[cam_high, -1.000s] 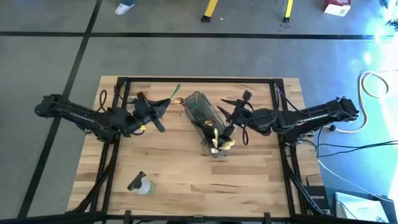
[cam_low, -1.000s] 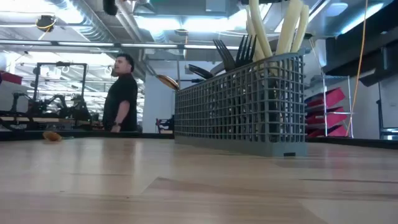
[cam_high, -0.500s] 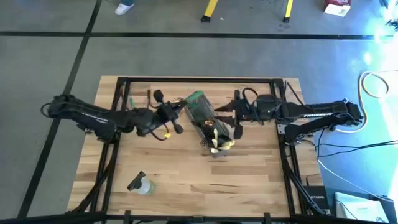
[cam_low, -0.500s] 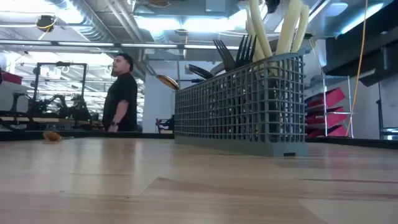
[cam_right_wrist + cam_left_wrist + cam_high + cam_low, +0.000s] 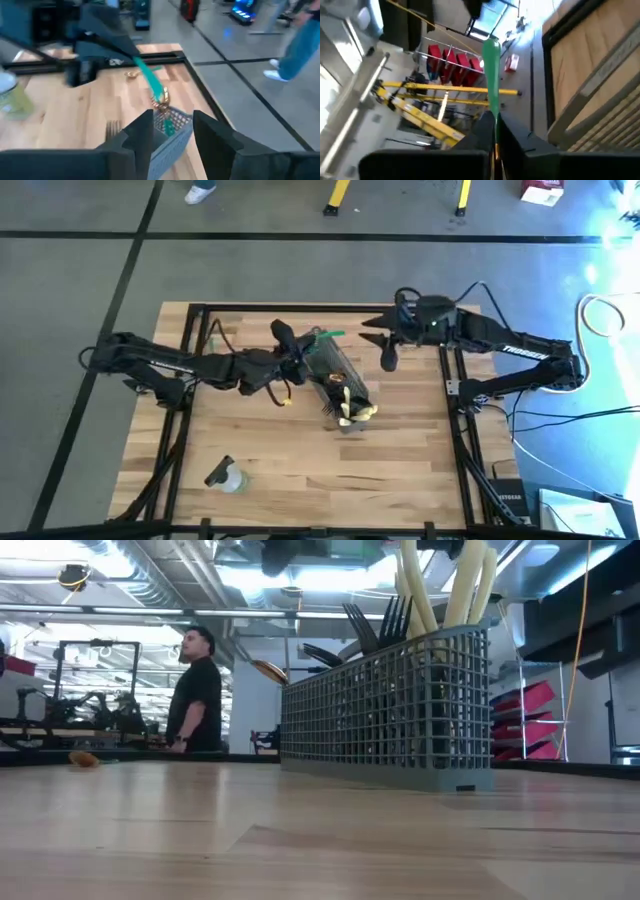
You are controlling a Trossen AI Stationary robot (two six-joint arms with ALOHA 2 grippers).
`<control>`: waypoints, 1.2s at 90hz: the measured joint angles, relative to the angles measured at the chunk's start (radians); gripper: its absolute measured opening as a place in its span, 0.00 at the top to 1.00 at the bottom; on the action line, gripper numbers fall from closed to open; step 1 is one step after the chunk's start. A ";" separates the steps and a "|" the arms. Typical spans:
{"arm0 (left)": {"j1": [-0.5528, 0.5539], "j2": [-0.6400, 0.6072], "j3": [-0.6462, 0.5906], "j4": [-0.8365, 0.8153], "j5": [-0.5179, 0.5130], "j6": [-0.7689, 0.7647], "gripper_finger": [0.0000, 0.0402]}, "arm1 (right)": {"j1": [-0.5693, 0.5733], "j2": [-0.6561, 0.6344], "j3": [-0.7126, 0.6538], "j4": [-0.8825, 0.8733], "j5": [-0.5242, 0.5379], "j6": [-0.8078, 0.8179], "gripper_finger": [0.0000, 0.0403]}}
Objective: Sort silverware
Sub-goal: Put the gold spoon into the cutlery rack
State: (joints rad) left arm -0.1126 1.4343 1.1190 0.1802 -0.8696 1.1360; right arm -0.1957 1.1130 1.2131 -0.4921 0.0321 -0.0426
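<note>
Robotics lab / industrial workshop.
Grey concrete floor with black tape lines point(image 5: 130, 250), exposed ceiling ducts and strip lights point(image 5: 150, 585), yellow metal stands point(image 5: 435, 100).

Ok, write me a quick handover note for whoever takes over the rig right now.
Left hand: shut on a green utensil, hovering over the far end of the grey basket.
Right hand: open, empty, raised near the table's far right edge, clear of the basket.
Done: black forks and pale tan utensils stand in the basket.
Left: drop the green utensil into the basket; a small gold piece lies loose on the table.
</note>
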 joint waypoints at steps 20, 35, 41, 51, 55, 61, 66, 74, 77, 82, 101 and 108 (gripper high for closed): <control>0.017 0.070 0.036 0.000 0.006 0.238 0.99 | -0.009 0.024 0.077 -0.120 -0.035 -0.066 0.70; 0.024 0.110 0.062 0.001 0.007 0.344 0.99 | -0.008 0.096 0.142 -0.188 -0.058 -0.097 0.70; 0.024 0.122 0.076 0.002 0.009 0.404 0.99 | -0.008 0.132 0.172 -0.219 -0.059 -0.121 0.70; 0.027 0.130 0.094 0.002 0.010 0.476 0.99 | -0.008 0.183 0.221 -0.252 -0.067 -0.147 0.70; 0.032 0.130 0.098 -0.010 0.011 0.485 0.99 | -0.008 0.200 0.238 -0.247 -0.081 -0.149 0.70; 0.040 0.130 0.100 -0.013 0.024 0.492 0.99 | -0.008 0.224 0.259 -0.241 -0.106 -0.151 0.70; 0.045 0.130 0.100 -0.017 0.025 0.497 0.99 | -0.008 0.245 0.272 -0.241 -0.115 -0.150 0.70; 0.052 0.130 0.100 -0.016 0.026 0.504 0.99 | -0.008 0.275 0.280 -0.232 -0.126 -0.144 0.70; 0.055 0.130 0.100 -0.017 0.029 0.509 0.99 | -0.008 0.284 0.280 -0.222 -0.136 -0.141 0.70; 0.060 0.130 0.100 -0.022 0.031 0.519 0.99 | -0.008 0.298 0.281 -0.217 -0.150 -0.137 0.70; 0.069 0.130 0.100 -0.043 0.030 0.515 0.99 | -0.008 0.318 0.281 -0.209 -0.155 -0.127 0.70; 0.067 0.130 0.100 -0.044 0.032 0.520 0.99 | -0.008 0.319 0.281 -0.210 -0.141 -0.143 0.70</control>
State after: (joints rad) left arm -0.0453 1.5646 1.2186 0.1359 -0.8374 1.6562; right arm -0.2035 1.4315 1.4944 -0.7025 -0.1090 -0.1852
